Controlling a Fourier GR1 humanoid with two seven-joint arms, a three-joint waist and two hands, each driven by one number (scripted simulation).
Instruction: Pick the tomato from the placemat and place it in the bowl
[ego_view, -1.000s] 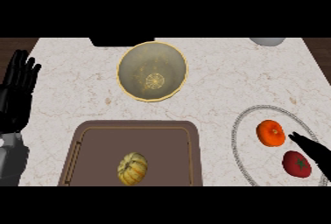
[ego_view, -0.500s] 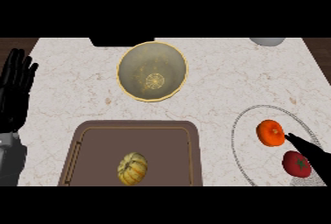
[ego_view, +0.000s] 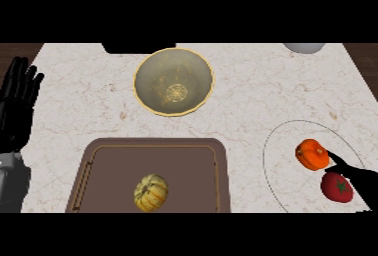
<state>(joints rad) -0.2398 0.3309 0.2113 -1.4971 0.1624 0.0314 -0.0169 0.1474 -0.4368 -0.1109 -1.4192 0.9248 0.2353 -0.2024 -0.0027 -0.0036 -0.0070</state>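
Tomato (ego_view: 337, 187): red, round, green star at its top; I log it at the lower right of the head view, lying on the clear round placemat, just beside the right robot hand's dark fingers. Whether they touch it I cannot tell.

Remaining items, largest to smallest:

1. Bench (ego_view: 81, 107): pale marbled top, carrying everything below.
2. Brown tray (ego_view: 111, 160): rectangular, raised rim, at lower centre; one squash lies inside it.
3. Placemat (ego_view: 284, 150): transparent disc with a thin dark edge, right of the tray, partly cut off by the view's edge.
4. Bowl (ego_view: 174, 82): tan, with a yellow rim, at upper centre, well apart from the placemat; I see only a pale pattern on its floor.
5. Left robot hand (ego_view: 18, 107): black, at the far left edge, fingers straight and pointing up, released, holding nothing.
6. Right robot hand (ego_view: 356, 174): black, entering from the lower right over the placemat, fingers extended between the two fruits, not closed round either.
7. Squash (ego_view: 150, 192): yellow, ribbed, low in the tray.
8. Orange fruit (ego_view: 311, 154): on the placemat, just above the tomato.
9. Grey object (ego_view: 304, 47): at the upper right edge, mostly out of view.
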